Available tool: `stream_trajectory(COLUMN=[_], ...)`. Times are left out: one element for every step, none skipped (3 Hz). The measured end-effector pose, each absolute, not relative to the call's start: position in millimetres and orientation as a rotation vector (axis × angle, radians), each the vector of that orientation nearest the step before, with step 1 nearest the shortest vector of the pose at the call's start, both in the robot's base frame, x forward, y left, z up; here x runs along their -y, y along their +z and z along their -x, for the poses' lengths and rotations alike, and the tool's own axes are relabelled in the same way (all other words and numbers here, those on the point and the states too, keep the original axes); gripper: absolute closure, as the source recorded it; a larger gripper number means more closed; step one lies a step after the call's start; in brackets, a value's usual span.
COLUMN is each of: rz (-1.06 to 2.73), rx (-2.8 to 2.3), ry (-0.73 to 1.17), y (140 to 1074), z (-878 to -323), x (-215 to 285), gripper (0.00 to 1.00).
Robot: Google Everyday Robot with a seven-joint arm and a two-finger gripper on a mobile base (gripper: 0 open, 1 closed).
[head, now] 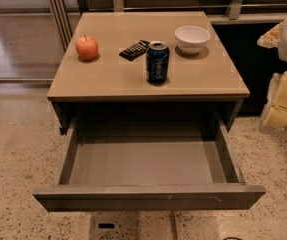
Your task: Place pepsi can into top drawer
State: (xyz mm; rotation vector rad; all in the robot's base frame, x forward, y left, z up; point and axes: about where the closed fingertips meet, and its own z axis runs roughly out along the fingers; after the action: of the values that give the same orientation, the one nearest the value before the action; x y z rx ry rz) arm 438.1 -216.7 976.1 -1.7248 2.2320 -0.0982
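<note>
The pepsi can (157, 62) is dark blue with a silver top and stands upright on the tan cabinet top (108, 79), near the middle. Below it the top drawer (148, 196) is pulled fully out, and its plain grey interior holds nothing. My gripper (283, 101) shows as pale cream parts at the right edge of the view. It is beside the cabinet's right side, well apart from the can, and holds nothing that I can see.
On the cabinet top a red apple (87, 47) sits at the left, a black snack bar wrapper (134, 49) lies just behind and left of the can, and a white bowl (192, 38) stands at the back right. Speckled floor surrounds the cabinet.
</note>
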Motion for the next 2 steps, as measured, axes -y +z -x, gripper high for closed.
stream_trajectory(rz=[1.725,1.672], rx=[-2.232,-2.158], ry=[-0.098,-0.061], y=[976,974], z=[-438,-473], x=[217,197], gripper=[0.00,0.00])
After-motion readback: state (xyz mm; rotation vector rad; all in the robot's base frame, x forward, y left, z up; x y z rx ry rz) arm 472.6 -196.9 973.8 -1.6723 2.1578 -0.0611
